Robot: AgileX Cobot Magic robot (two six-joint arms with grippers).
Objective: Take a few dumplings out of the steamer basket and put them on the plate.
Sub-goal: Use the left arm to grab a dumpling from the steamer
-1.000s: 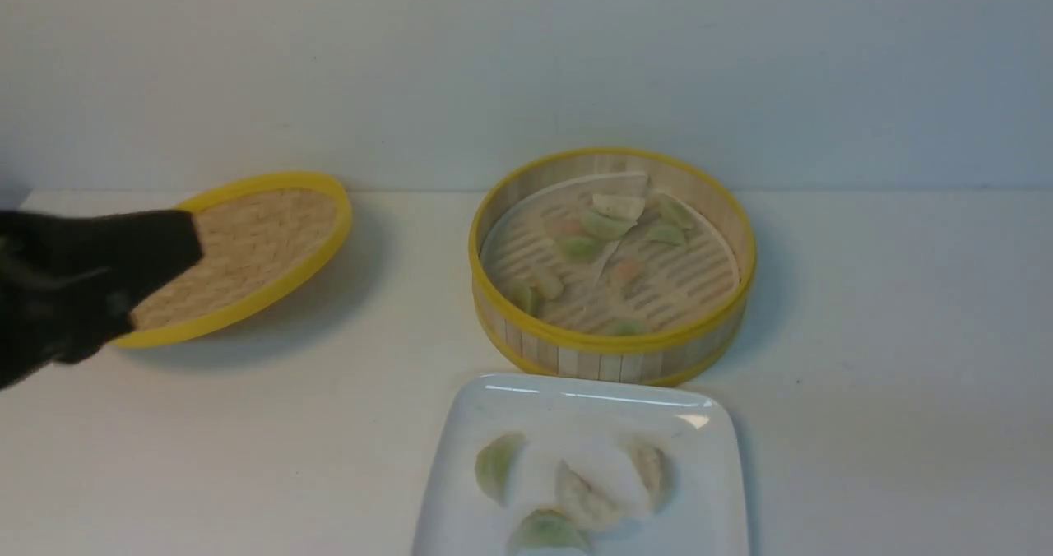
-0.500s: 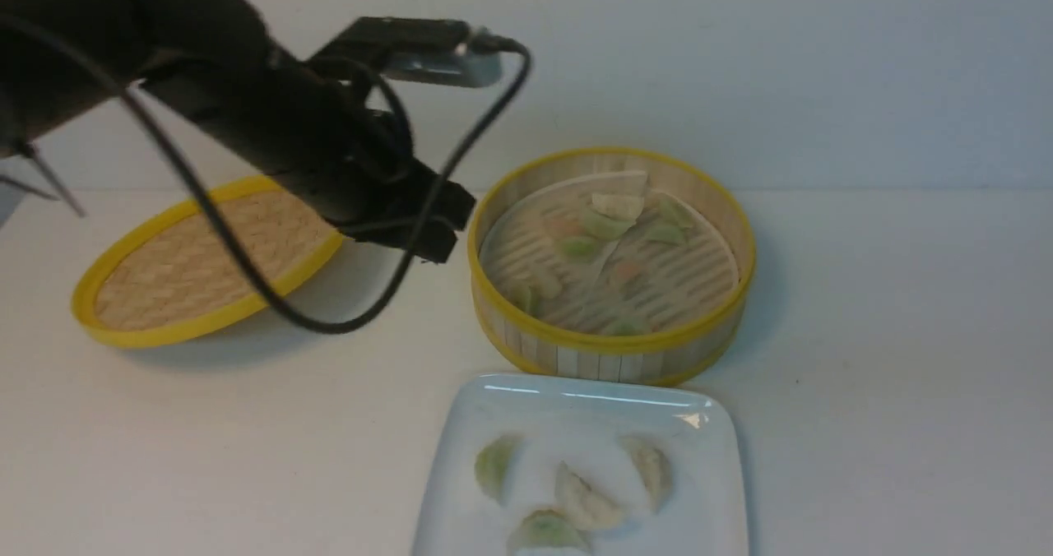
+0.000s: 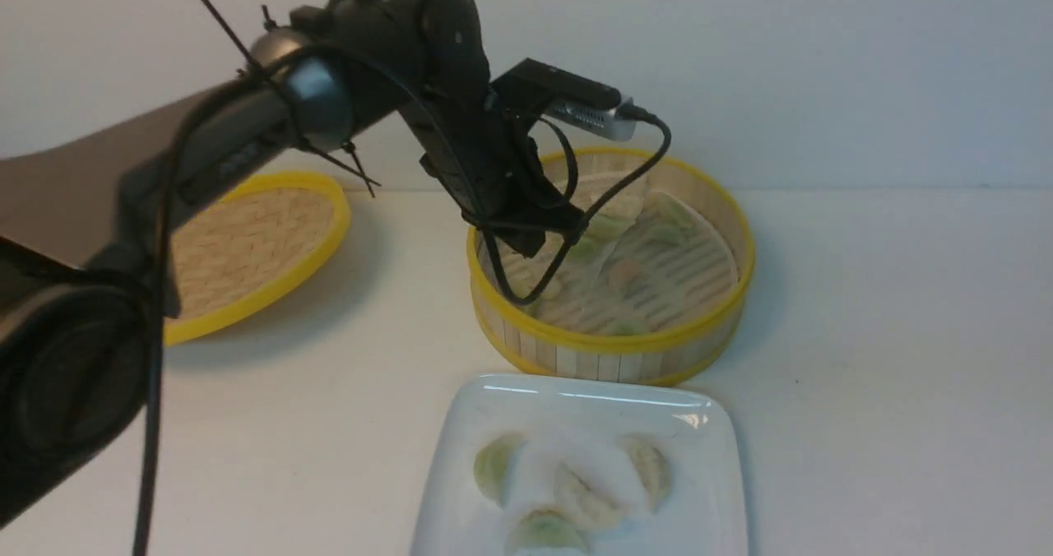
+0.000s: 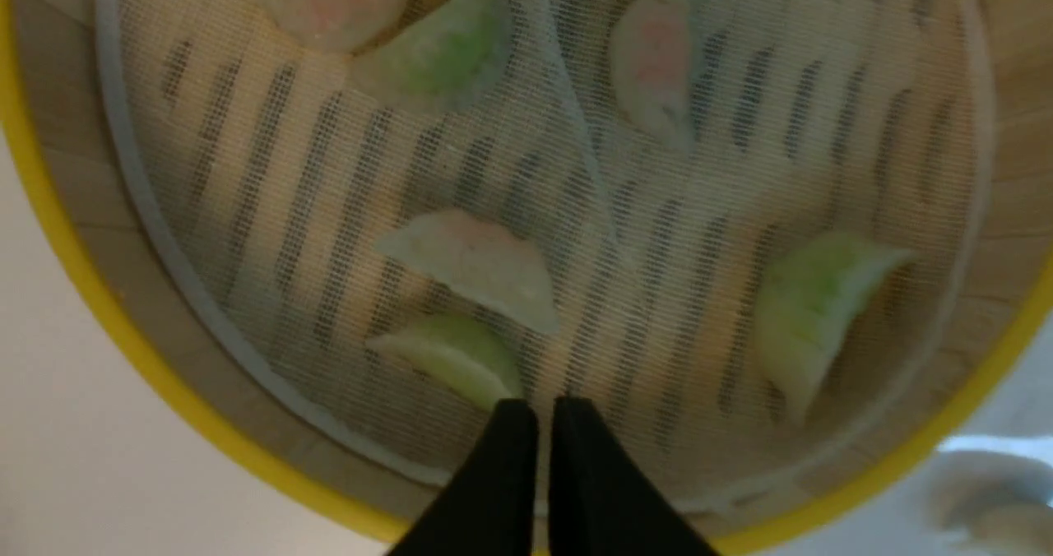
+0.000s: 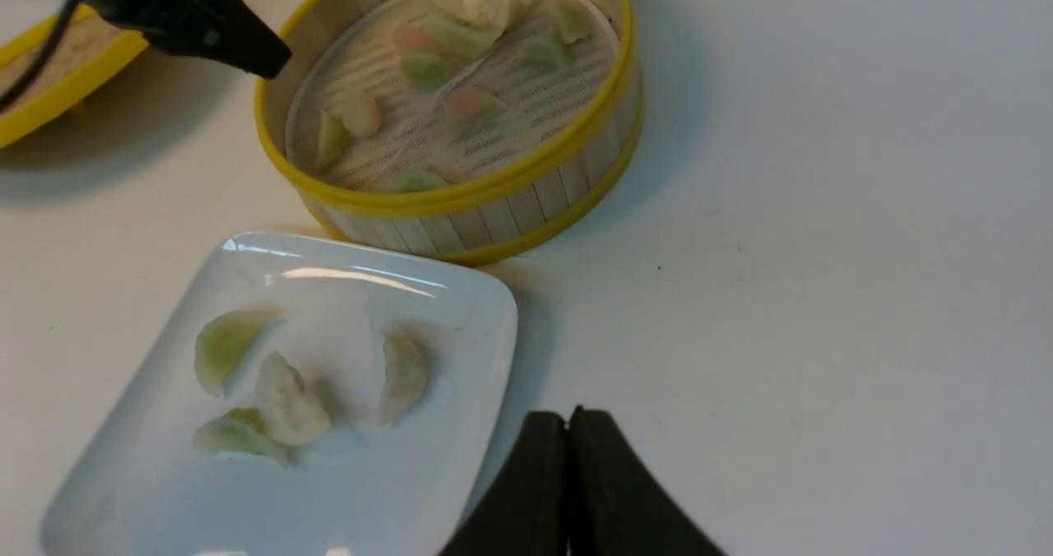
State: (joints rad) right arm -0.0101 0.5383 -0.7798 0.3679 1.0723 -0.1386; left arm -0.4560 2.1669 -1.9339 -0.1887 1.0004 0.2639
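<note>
My left claw (image 4: 545,408): a bit apart, empty | right claw (image 5: 568,416): pressed together | risk: tips too close together might poke the green dumpling (image 4: 465,357)

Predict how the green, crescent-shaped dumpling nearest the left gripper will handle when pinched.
The green, crescent-shaped dumpling will probably be soft and tear easily, as its skin looks thin and translucent. Its smooth surface could slip in the gripper. Lying flat on the slatted floor, it seems more likely to slide than roll if nudged.
</note>
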